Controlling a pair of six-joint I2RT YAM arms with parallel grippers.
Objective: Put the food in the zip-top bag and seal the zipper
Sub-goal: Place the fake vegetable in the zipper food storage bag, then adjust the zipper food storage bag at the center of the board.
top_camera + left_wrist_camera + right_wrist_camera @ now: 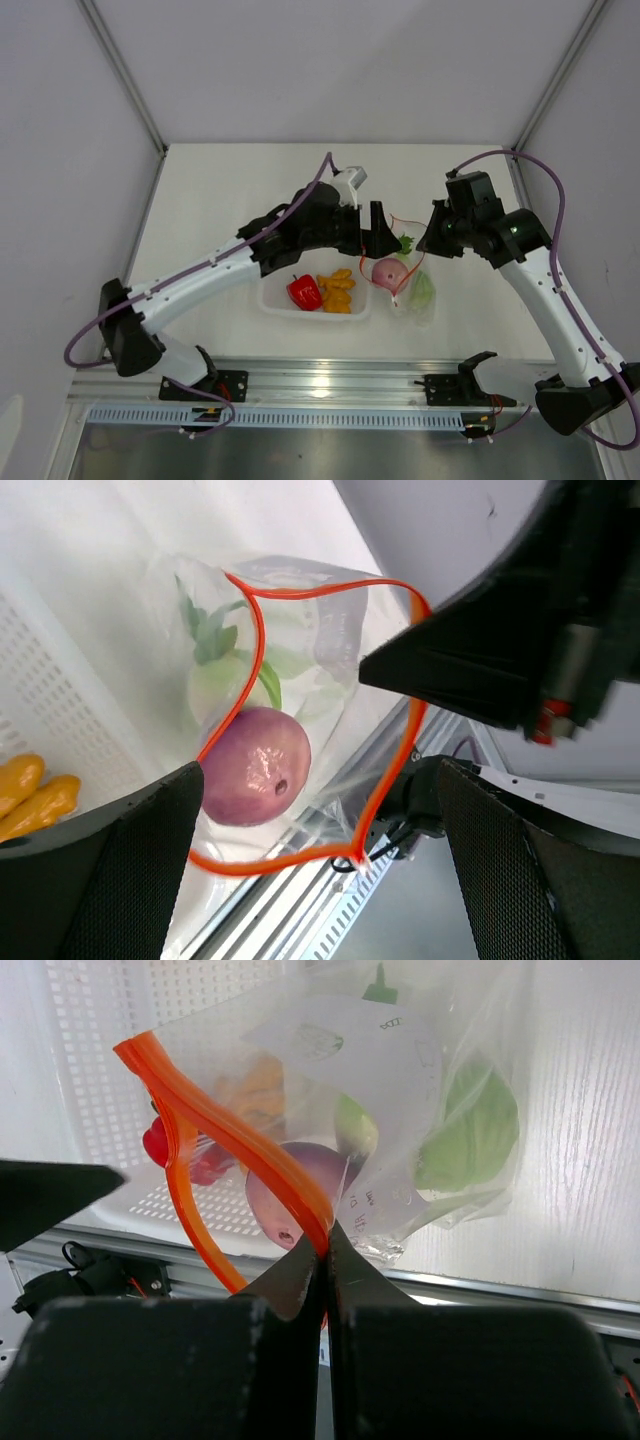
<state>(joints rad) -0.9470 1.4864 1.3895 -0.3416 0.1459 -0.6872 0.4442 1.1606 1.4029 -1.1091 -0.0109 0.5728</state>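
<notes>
From above, the left gripper and right gripper meet over the zip-top bag, just right of the tray holding the red bell pepper. Left wrist: its fingers stand wide and empty, with the purple onion inside the bag's gaping mouth. Right wrist: jaws pinched tight on the zipper, and the green cabbage in the bag.
</notes>
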